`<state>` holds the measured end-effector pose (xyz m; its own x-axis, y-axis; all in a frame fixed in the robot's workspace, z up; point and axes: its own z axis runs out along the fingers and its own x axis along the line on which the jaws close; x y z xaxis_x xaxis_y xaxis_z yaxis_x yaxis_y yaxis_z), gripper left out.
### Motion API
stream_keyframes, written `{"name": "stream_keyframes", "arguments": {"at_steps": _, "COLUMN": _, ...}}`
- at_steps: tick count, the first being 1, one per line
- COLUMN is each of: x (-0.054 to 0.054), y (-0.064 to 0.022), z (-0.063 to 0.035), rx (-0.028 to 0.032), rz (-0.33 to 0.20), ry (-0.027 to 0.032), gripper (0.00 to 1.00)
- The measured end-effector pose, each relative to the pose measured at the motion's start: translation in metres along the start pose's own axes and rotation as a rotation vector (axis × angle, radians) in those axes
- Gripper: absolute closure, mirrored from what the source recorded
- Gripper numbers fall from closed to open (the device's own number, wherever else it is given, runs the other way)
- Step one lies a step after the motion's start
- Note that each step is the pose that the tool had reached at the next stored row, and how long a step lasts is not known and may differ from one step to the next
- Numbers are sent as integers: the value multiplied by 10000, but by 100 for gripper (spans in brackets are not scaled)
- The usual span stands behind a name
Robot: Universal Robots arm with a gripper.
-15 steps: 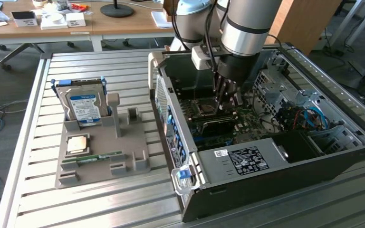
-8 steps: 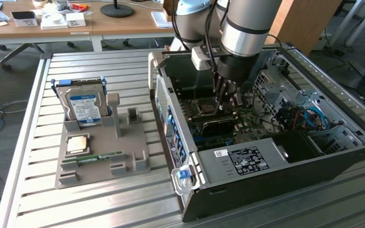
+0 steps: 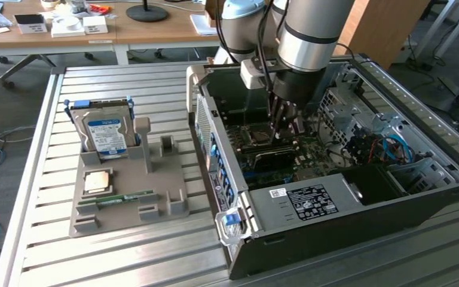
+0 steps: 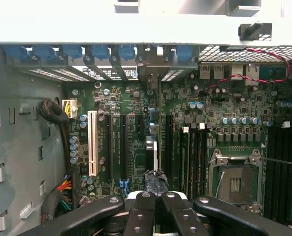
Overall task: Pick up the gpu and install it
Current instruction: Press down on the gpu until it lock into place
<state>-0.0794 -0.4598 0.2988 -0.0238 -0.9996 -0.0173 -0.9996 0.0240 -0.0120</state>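
1. I count one open computer case (image 3: 421, 200) lying on its side, with one motherboard (image 4: 219, 128) in it.
2. One empty processor socket (image 4: 234, 183) shows on that board.
3. One white expansion slot (image 4: 92, 142) stands beside the black ones; the exact number of black slots I cannot tell.
4. One grey holder tray (image 3: 126, 203) sits outside the case.
5. One hard drive (image 3: 106, 133) stands in that tray.
6. One memory stick (image 3: 118, 198) lies in it.
7. One gripper (image 4: 154, 196) of mine.

A blue-and-white label marks the hard drive (image 3: 107, 135), the holder tray (image 3: 126, 197) is beige-grey, the motherboard (image 4: 150, 128) dark green, the hand (image 4: 155, 211) black, the ribbed tabletop (image 3: 110, 263) silvery.
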Motion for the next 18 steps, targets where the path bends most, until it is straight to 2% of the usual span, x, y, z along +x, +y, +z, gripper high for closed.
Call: {"name": "stream_keyframes", "arguments": {"at_steps": 18, "x": 1, "y": 1, "z": 37, "rx": -2, "rz": 0, "ry": 4, "gripper": 89}}
